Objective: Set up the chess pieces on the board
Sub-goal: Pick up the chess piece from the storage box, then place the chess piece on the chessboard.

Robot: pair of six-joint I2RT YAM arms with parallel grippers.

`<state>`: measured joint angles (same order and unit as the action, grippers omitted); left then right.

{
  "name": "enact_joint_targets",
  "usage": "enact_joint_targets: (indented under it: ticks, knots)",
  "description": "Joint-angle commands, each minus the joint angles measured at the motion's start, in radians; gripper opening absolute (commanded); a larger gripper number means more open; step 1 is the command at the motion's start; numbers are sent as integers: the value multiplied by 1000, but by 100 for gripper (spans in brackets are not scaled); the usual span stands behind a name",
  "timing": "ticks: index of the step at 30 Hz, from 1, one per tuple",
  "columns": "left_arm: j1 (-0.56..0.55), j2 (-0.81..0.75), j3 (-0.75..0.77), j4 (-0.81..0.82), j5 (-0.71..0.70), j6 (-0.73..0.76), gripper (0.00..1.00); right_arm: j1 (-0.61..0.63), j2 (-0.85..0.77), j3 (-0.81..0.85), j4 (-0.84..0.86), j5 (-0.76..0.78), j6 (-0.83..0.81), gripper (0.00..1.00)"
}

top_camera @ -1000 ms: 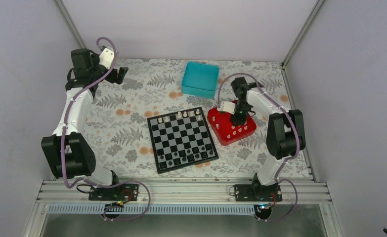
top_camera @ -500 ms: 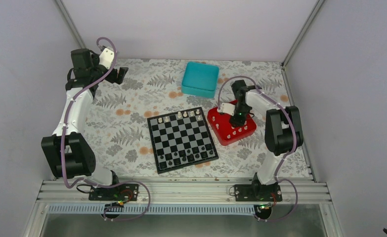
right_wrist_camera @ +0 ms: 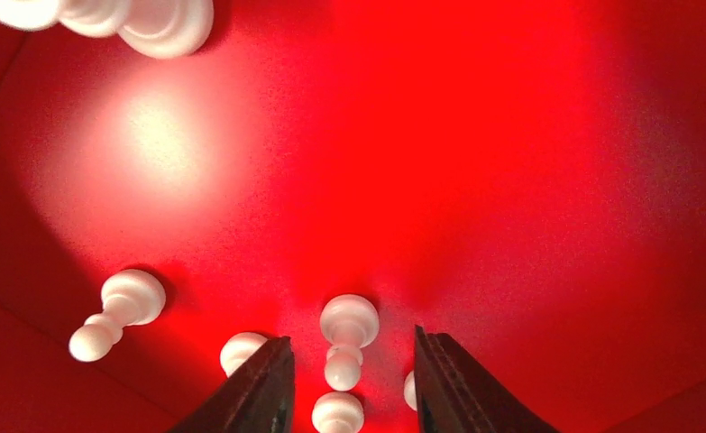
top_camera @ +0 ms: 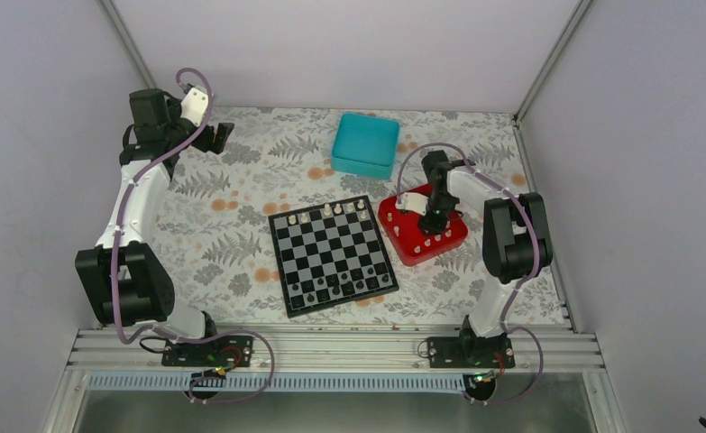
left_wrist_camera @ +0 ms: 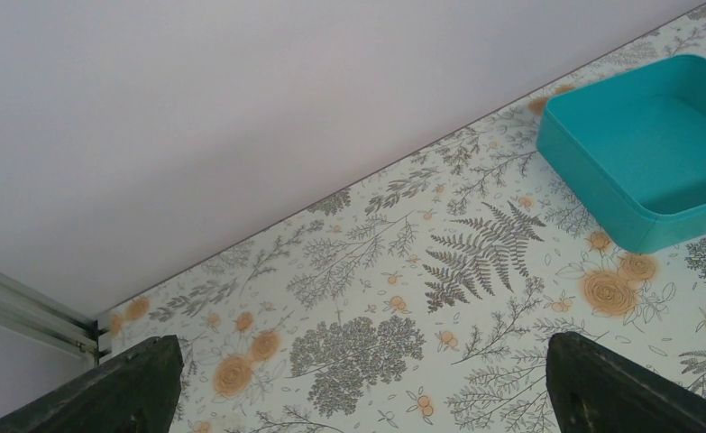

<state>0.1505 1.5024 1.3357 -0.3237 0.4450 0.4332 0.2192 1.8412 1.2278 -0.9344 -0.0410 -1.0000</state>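
Observation:
The board (top_camera: 334,255) lies at the table's middle, with white chess pieces (top_camera: 331,210) along its far row. More white pieces stand in the red tray (top_camera: 392,215). My right gripper (top_camera: 434,222) is down inside that tray. In the right wrist view its jaws (right_wrist_camera: 349,383) are open on either side of a standing white pawn (right_wrist_camera: 347,336), with a gap on each side. Other white pieces (right_wrist_camera: 119,311) stand close by. My left gripper (top_camera: 224,135) hangs open over the far left of the table, nothing between its fingers (left_wrist_camera: 134,390).
A teal box (top_camera: 366,144) stands behind the board, also in the left wrist view (left_wrist_camera: 648,153). Dark pieces (top_camera: 344,287) fill the board's near rows. White pieces stand at the tray's left side. Enclosure walls stand on three sides.
My right gripper has shifted slightly inside the red tray and its jaws have narrowed. The left arm has not moved.

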Motion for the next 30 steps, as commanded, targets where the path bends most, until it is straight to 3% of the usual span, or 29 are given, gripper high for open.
enact_joint_targets:
  ticks: [1, 6, 9, 19, 30]
  knots:
    - [7, 2, 8, -2, 16, 6, 100, -8, 11, -19, 25, -24, 9, 32]
    - [8, 1, 8, -1, 15, 6, 100, -8, 13, -17, 27, -28, 11, 11]
    - [7, 1, 8, 0, 15, 6, 100, -8, 2, 1, 15, -33, 8, 5]
    - [8, -6, 10, -1, 22, 2, 100, 53, -39, 246, -150, 4, 8, 4]
    - [8, -5, 16, -7, 33, 1, 100, 345, 112, 595, -257, 74, 3, 6]
